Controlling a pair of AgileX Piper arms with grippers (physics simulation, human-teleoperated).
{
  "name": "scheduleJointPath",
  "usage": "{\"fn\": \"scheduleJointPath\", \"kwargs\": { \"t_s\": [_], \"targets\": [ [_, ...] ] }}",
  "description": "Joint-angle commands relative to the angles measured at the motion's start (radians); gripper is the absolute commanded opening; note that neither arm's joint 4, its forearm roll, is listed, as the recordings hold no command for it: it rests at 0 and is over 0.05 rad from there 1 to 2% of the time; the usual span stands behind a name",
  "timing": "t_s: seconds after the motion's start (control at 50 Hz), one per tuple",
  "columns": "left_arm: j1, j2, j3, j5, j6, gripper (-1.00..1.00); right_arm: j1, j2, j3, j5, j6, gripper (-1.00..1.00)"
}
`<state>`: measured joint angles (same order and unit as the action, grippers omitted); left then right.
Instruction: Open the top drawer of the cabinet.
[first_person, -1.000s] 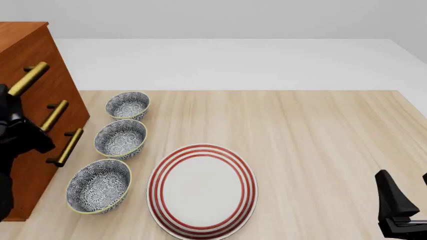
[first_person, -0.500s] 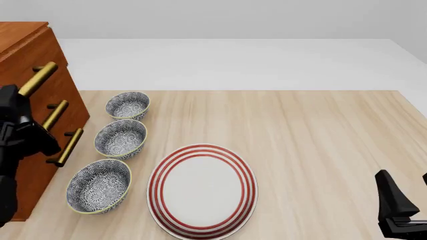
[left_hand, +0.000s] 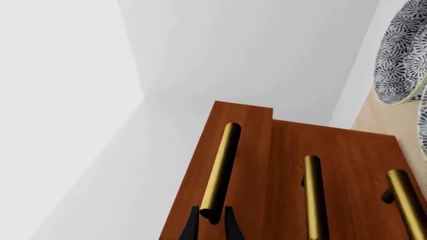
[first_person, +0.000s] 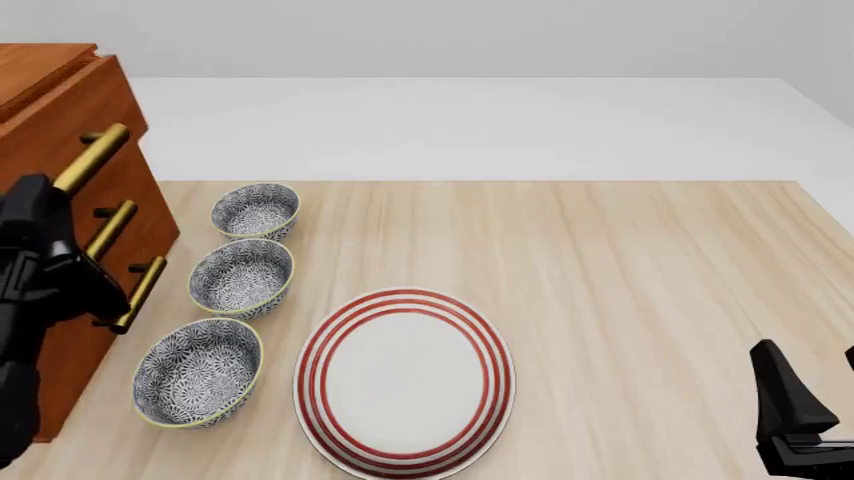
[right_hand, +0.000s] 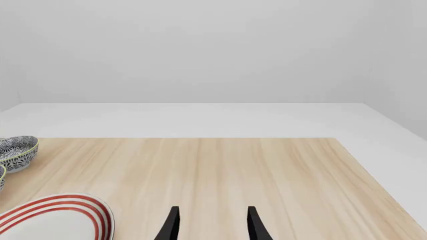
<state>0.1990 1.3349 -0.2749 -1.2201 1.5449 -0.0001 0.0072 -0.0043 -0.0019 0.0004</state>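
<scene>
Since a second ago the top drawer has come out toward the right, its front now standing proud of the two below it, and our left gripper has travelled right with it.

Nearest to us, at the right near edge of the table, our right gripper hangs above bare wood with its fingers spread apart and nothing between them. Left of it lies one white plate ringed with red stripes. Left of the plate stand three patterned bowls in a row running near to far: the near bowl, the middle bowl and the far bowl, each just beside the next.

At the table's left edge stands the cabinet, reddish-brown wood, its face turned right toward the bowls. It carries three drawers, each with one gold bar handle, so three handles in all. The top handle is a smooth brass-coloured rod on two short posts; its long axis runs near to far, level, parallel to the two handles beneath. Our left gripper is clenched on the near end of that top handle, one dark finger on either side of the bar. The top drawer sits uppermost, partly pulled out.
</scene>
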Motion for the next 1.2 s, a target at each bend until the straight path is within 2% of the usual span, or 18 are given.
{"fn": "scheduleJointPath", "kwargs": {
  "t_s": [0.02,0.64,0.66,1.0,1.2],
  "targets": [
    [0.016,-0.012,0.078,0.000,0.019,-1.00,0.000,0.000,0.000,0.000,0.000,1.00],
    [-0.012,-0.042,0.087,0.000,0.031,-1.00,0.000,0.000,0.000,0.000,0.000,1.00],
    [-0.014,-0.042,0.091,0.000,0.030,1.00,0.000,0.000,0.000,0.000,0.000,1.00],
    [0.005,-0.097,0.156,0.000,0.024,1.00,0.000,0.000,0.000,0.000,0.000,1.00],
    [-0.004,-0.205,0.230,0.000,-0.014,1.00,0.000,0.000,0.000,0.000,0.000,1.00]
  ]
}}
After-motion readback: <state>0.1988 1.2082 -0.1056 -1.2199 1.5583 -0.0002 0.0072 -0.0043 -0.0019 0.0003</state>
